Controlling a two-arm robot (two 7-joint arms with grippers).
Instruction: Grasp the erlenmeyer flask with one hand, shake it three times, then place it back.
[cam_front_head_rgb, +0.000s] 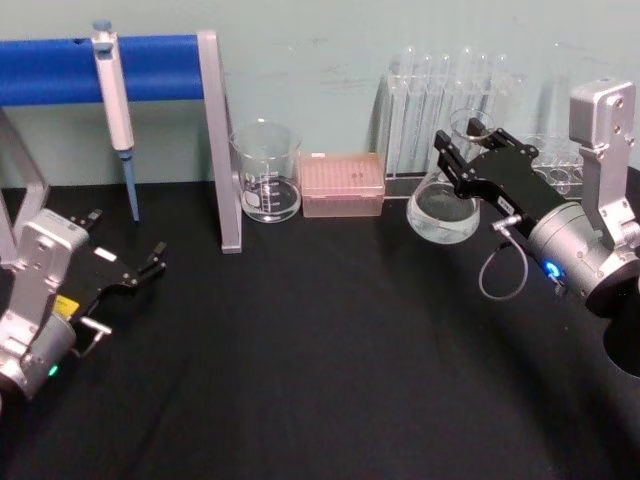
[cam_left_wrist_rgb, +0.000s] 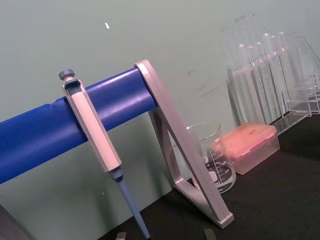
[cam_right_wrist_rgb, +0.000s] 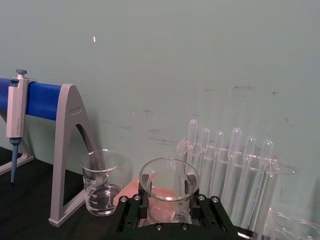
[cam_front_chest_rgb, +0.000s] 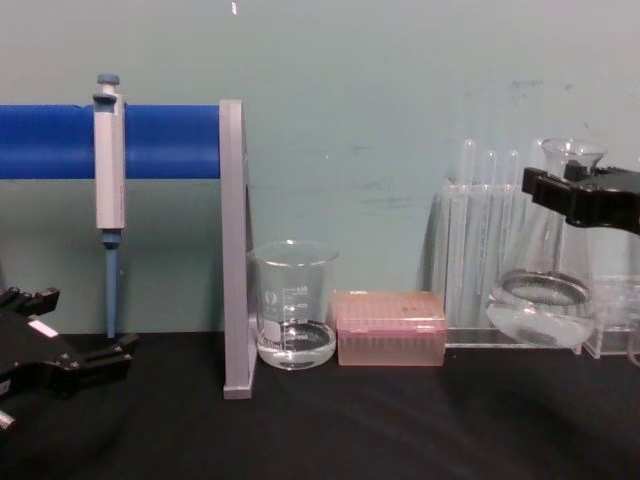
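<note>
The erlenmeyer flask (cam_front_head_rgb: 443, 212) (cam_front_chest_rgb: 543, 300) is clear glass with a little liquid in its wide base. It hangs tilted just above the black table at the back right, in front of the test tubes. My right gripper (cam_front_head_rgb: 470, 150) (cam_front_chest_rgb: 578, 195) is shut on its neck, just under the flared rim. In the right wrist view the flask's mouth (cam_right_wrist_rgb: 168, 186) sits between the black jaws of the right gripper (cam_right_wrist_rgb: 167, 212). My left gripper (cam_front_head_rgb: 128, 240) (cam_front_chest_rgb: 75, 325) rests low at the near left, open and holding nothing.
A glass beaker (cam_front_head_rgb: 267, 185) and a pink tip box (cam_front_head_rgb: 343, 185) stand at the back centre. A test tube rack (cam_front_head_rgb: 440, 90) is behind the flask. A pipette (cam_front_head_rgb: 115, 100) hangs on a blue bar with a grey frame (cam_front_head_rgb: 215, 140) at back left.
</note>
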